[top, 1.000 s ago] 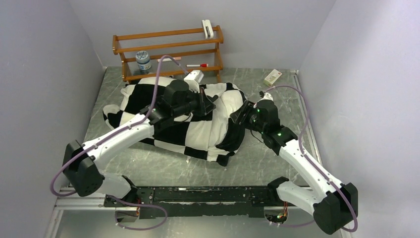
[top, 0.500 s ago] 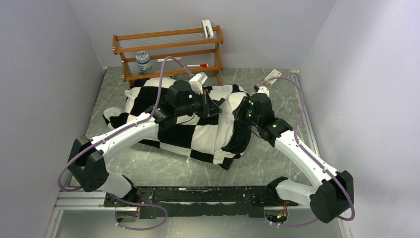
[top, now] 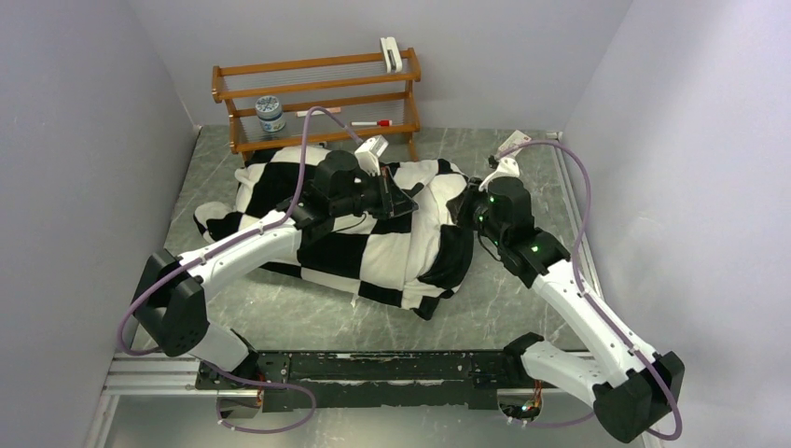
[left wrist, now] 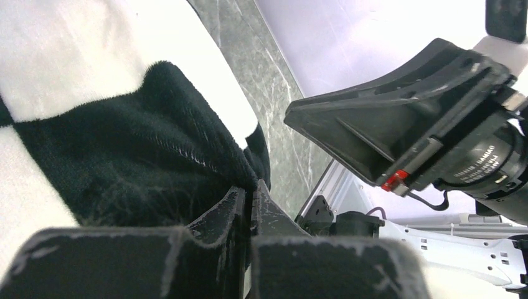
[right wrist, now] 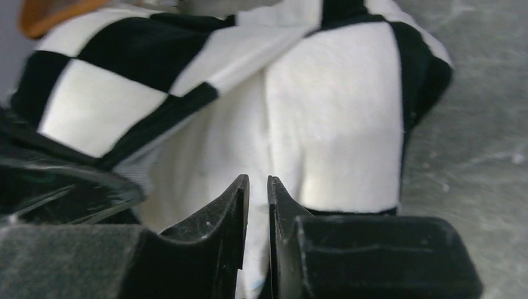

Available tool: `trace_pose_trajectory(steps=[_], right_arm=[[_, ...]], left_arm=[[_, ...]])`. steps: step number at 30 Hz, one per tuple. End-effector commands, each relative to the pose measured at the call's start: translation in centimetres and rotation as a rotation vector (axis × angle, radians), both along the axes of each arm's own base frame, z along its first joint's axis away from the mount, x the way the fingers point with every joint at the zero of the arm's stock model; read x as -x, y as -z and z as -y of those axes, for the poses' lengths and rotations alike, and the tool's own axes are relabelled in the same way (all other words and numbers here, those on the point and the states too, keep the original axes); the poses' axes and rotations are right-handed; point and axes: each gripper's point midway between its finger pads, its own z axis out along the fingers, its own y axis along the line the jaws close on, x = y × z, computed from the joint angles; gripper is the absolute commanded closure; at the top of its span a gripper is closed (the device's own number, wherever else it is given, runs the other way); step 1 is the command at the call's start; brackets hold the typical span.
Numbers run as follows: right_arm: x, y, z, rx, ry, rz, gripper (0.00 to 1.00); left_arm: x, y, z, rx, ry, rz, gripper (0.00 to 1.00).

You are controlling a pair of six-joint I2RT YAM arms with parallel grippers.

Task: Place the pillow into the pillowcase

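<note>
Since a second ago the left arm has swung its elbow a little inward and carried its wrist slightly to the right. The right arm has raised its hand a little and drawn it slightly back.

The left hand point(left wrist: 250, 199) is closed, finger against finger, with a stitched black hem of the pillowcase point(top: 354, 252) running down to its tips. It looks to be pinching that edge. The pillowcase lies across the middle of the marbled grey surface point(top: 308, 313) as a thick plush sack of large black and white squares. Its nap is fuzzy, and it is lumpy and rounded, as if already filled.

The pillow point(right wrist: 212, 162) is mostly hidden. In the right wrist view a smoother, plain white patch between a checkered flap and a white square may be its uncovered part. That would put it inside the case with the end toward the right arm exposed.

The right hand point(right wrist: 256, 193) faces that spot with its fingers drawn close, a slim gap between them. Whether any cloth is caught there I cannot tell.

I judge the step to be the late one of drawing the mouth of the case over the last of the pillow. The next move needs a sure pinch on the free hem at the right, then a pull against the left hand's hold. The plush is likely to drag on the pillow, so the pull should be steady.
</note>
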Motion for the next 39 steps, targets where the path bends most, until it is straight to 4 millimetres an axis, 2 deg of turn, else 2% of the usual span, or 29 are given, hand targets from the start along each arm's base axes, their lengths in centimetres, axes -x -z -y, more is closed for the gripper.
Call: trace_pose_trajectory(steps=[1,7,10,18,21,28,32,36,39], right_arm=[[0.2,-1.1,-3.2,-0.128,-0.125,0.046,0.79],[-1.0,0.0,-4.0,-0.116,-0.141,0.038,0.78],[-1.4,1.1,-4.1,-0.089,-0.142,0.011,0.78],[-2.2,3.0,-1.3,0.065,-0.039,0.001,0.79],[-2.4,3.4,-1.1,0.084,-0.036,-0.002,0.78],[-2.6,4.0,-2.1,0.059,-0.067,-0.017,0.78],[-2.7,5.1,-1.3,0.118,-0.048,-0.042,0.74],[-2.7,6.5,0.3,0.210,0.002,-0.089,0.71],[-2.6,7.3,0.6,0.244,0.003,-0.108,0.68]], left_arm=[[0.0,-2.1,0.6,0.079,0.032,0.043,0.95],[0.1,-2.2,0.7,0.092,0.038,0.034,0.95],[0.2,-2.3,0.6,0.096,0.038,0.034,0.95],[0.4,-2.3,0.5,0.101,0.035,0.029,0.95],[0.5,-2.6,0.5,0.108,0.039,0.028,0.95],[0.5,-3.3,0.2,0.112,0.028,0.042,0.95],[0.6,-3.4,0.2,0.114,0.031,0.043,0.95],[0.6,-3.5,0.2,0.117,0.032,0.042,0.95],[0.6,-3.7,0.1,0.122,0.029,0.045,0.95]])
